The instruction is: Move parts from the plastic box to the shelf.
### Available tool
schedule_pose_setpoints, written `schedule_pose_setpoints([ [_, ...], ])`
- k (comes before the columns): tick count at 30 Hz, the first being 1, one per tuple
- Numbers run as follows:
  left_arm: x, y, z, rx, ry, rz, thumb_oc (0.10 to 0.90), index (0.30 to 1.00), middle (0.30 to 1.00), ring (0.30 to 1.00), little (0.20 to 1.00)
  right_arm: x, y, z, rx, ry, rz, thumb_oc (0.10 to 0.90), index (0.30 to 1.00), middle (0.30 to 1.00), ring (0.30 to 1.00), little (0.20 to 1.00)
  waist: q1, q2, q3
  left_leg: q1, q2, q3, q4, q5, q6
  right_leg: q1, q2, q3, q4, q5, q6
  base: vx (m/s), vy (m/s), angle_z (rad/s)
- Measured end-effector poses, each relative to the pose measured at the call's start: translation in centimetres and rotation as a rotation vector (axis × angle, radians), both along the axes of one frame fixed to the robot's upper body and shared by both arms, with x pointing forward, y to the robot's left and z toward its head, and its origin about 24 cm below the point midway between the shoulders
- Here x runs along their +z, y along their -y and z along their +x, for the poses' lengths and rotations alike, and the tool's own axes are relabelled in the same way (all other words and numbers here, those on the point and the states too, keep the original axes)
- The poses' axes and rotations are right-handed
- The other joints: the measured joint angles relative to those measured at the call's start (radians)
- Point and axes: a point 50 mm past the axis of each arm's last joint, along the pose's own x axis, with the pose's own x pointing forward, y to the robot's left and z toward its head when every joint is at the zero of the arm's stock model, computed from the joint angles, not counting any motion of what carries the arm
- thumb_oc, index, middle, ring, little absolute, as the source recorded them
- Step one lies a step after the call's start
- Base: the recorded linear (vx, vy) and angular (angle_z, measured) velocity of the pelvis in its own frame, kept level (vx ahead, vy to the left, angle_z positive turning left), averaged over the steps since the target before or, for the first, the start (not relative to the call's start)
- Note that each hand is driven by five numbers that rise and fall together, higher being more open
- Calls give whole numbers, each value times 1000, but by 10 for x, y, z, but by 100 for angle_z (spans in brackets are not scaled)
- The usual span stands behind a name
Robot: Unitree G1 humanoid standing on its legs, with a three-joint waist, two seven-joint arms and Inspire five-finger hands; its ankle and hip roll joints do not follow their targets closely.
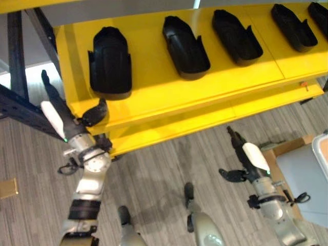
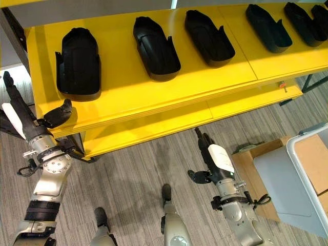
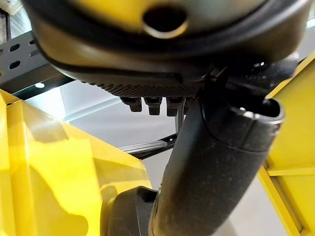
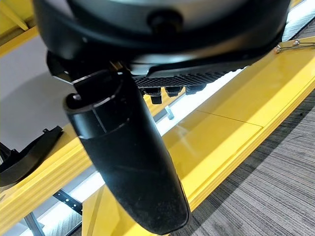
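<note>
Several black moulded parts lie in a row on the yellow shelf: one at the left, one beside it, a third further right, others toward the right end. My left hand is raised at the shelf's front left corner, fingers straight, thumb standing out toward the shelf edge, holding nothing. My right hand hangs over the floor below the shelf's front, fingers straight and empty. The light grey plastic box sits at the far right; no part shows inside it.
A brown cardboard piece lies on the floor beside the plastic box. A dark metal rack frame stands left of the shelf. Striped grey floor spreads between my two hands. The shelf's lower front ledge passes close to my right hand.
</note>
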Motion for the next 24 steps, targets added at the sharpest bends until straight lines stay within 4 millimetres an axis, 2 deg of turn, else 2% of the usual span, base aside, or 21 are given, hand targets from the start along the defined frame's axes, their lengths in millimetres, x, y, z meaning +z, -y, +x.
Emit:
schedule_pose_setpoints([
  [12,-1,0,1,-17,0,-41,900,1000,1000,1000,1000,0,0,0,0,0,-1,900,1000,1000,1000,1000,-6,0,0,0,0,0,0,0,0,0,0,0,0,0,0,0,0,0],
  [19,-1,9,5,-77,-17,-13,900,1000,1000,1000,1000,0,0,0,0,0,0,900,1000,1000,1000,1000,-14,0,0,0,0,1,0,0,0,0,0,0,0,0,0,0,0,0],
  [24,11,23,12,-154,10,22,900,1000,1000,1000,1000,0,0,0,0,-1,0,900,1000,1000,1000,1000,-15,0,0,0,0,1,0,0,0,0,0,0,0,0,0,0,0,0],
])
